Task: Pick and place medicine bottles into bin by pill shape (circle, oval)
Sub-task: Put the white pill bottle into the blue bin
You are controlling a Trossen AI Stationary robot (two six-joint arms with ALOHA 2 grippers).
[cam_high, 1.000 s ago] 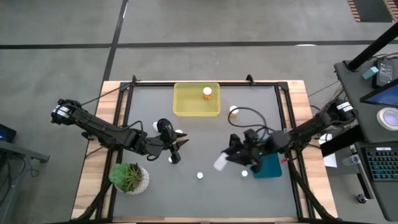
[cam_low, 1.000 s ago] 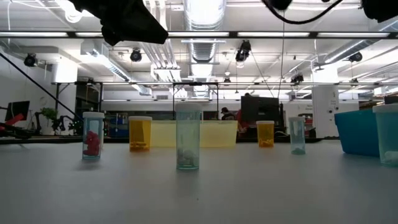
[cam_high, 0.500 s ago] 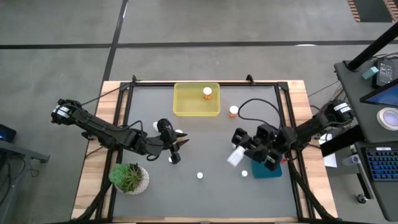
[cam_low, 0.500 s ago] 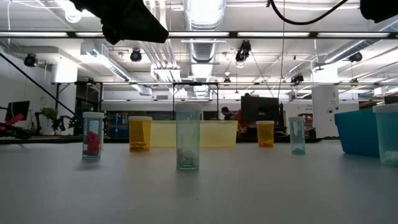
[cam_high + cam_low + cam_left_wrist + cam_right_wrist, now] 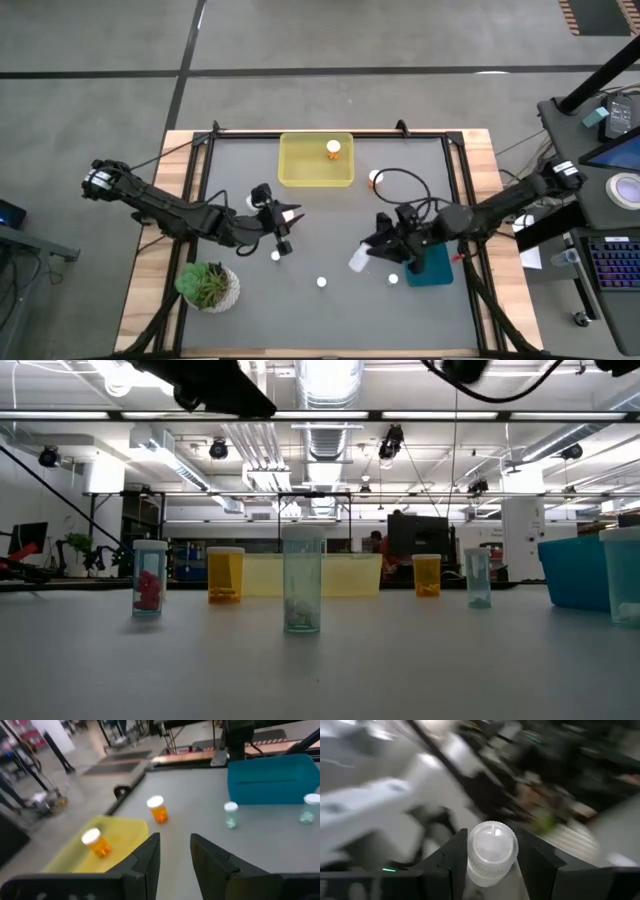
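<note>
My right gripper (image 5: 370,256) hangs above the table just left of the blue bin (image 5: 436,270), shut on a clear medicine bottle (image 5: 358,262) with a white cap (image 5: 493,841). My left gripper (image 5: 287,228) hovers left of centre, open with nothing between its fingers (image 5: 175,855). An orange bottle (image 5: 333,150) stands in the yellow bin (image 5: 300,172); another (image 5: 375,178) stands on its base just right of that bin. Four clear bottles (image 5: 275,256), (image 5: 321,282), (image 5: 393,279) stand upright on the table. My right gripper pinches the clear bottle by its body (image 5: 481,876), just under the cap, between its two fingers (image 5: 452,865). The bottle is lifted clear of the table and tilted, its bottom end sticking out past the fingertips toward the table's left and near side.
A potted green plant (image 5: 208,285) sits at the near left. In the low view the bottles (image 5: 150,578), (image 5: 225,575), (image 5: 302,580), (image 5: 427,575), (image 5: 478,578) stand in a row before the yellow bin (image 5: 350,575), with the blue bin (image 5: 575,572) and one more clear bottle (image 5: 625,575) at the right.
My right gripper has turned a little with the clear bottle and stays beside the blue bin. My left gripper has rolled about its own axis without leaving its place.
</note>
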